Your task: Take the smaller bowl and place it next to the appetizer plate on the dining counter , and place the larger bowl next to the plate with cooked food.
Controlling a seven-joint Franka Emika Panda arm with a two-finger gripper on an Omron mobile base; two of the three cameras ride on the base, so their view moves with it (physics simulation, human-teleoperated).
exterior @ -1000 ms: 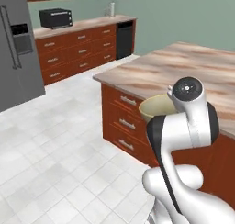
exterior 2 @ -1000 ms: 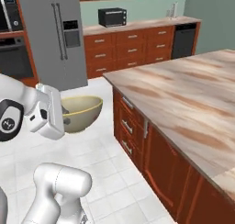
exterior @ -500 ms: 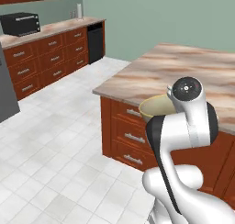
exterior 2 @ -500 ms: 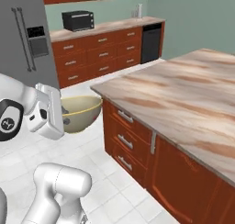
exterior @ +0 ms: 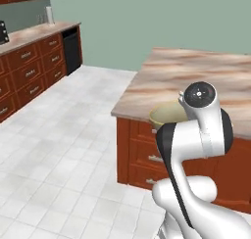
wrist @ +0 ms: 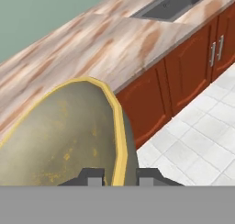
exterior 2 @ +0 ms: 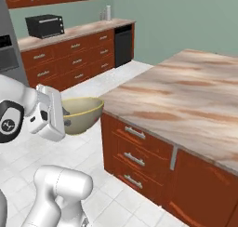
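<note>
Hand view: the fingers (wrist: 116, 178) are clamped on the bowl's (wrist: 59, 136) rim, one tip inside, one outside the wall. Right base view: the bowl (exterior 2: 82, 113) hangs over the floor (exterior 2: 111, 203), just beside the bench (exterior 2: 186, 96) corner.

The dining surface (exterior 2: 186, 96) has a veined pink-beige marble top on red-brown wood sides. A sink (wrist: 176, 5) sits at one o'clock in the hand view.
</note>
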